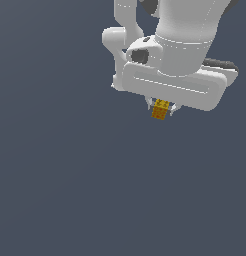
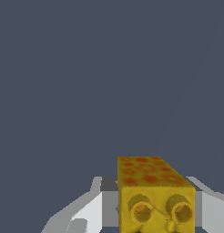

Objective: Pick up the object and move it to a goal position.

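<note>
The cube (image 1: 161, 110) is orange-yellow; in the exterior view it shows faint darker speckles over a golden ground. In the wrist view the same cube (image 2: 152, 195) has one yellow face mottled with red-orange blotches, and another plainer yellow face bearing two round, ring-like marks with orange centres. The gripper (image 1: 160, 107) and the arm's body (image 1: 175, 55) are white to pale grey, with thin lighter seam lines and a few black patches at the joints. The fingers (image 2: 89, 211) appear white with grey shading. The background (image 1: 55, 175) is a flat, even slate blue-grey.
</note>
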Robot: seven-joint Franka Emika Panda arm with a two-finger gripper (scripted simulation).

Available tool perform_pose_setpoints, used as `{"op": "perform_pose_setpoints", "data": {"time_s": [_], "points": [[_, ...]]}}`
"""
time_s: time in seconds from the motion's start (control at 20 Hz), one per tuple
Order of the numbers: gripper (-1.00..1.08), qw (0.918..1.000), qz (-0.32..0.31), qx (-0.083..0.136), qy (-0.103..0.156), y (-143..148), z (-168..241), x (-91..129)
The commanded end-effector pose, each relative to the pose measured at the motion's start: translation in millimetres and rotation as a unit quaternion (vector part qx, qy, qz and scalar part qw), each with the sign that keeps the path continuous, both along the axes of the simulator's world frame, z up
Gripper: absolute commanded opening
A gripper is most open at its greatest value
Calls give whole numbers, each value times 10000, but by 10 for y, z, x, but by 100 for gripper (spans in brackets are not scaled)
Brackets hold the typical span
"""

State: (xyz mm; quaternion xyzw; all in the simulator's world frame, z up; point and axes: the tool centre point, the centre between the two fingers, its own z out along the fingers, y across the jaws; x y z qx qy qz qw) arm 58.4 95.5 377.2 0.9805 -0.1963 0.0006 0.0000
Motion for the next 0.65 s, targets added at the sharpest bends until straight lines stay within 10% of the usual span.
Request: {"op": "perform_pose_setpoints", "data": {"time_s": [0.0, 0.6], "points": [[-100, 10000, -2, -1, 6, 39, 135, 9], [-100, 10000, -2, -1, 6, 112, 369, 37]]}}
